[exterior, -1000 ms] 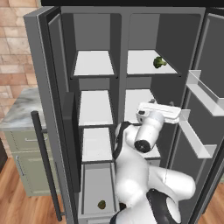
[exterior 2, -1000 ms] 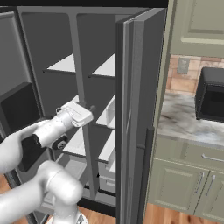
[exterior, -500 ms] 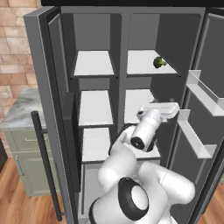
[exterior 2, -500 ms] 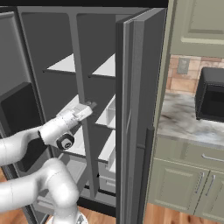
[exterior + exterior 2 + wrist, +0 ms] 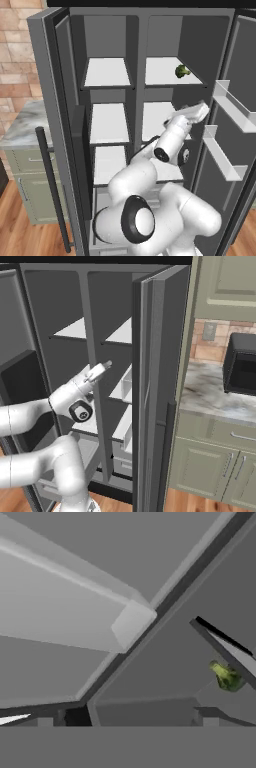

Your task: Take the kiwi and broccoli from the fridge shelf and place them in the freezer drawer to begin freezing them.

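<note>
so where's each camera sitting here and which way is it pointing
Left base view: behind the arm on its left, looking forward and down into the open fridge; the white arm rises from lower right, the gripper below the broccoli on the fridge shelf.
Right base view: behind on the right, facing the fridge past its door edge; the arm enters from lower left.
Hand view: on the hand, looking along the gripper at the broccoli.
Shared: both base views show the gripper; left base and hand views show the broccoli.

the broccoli (image 5: pixel 182 71), a small bright-green bumpy floret, sits on the white fridge shelf (image 5: pixel 160 75) at the top right of the open fridge, near its right edge.
</note>
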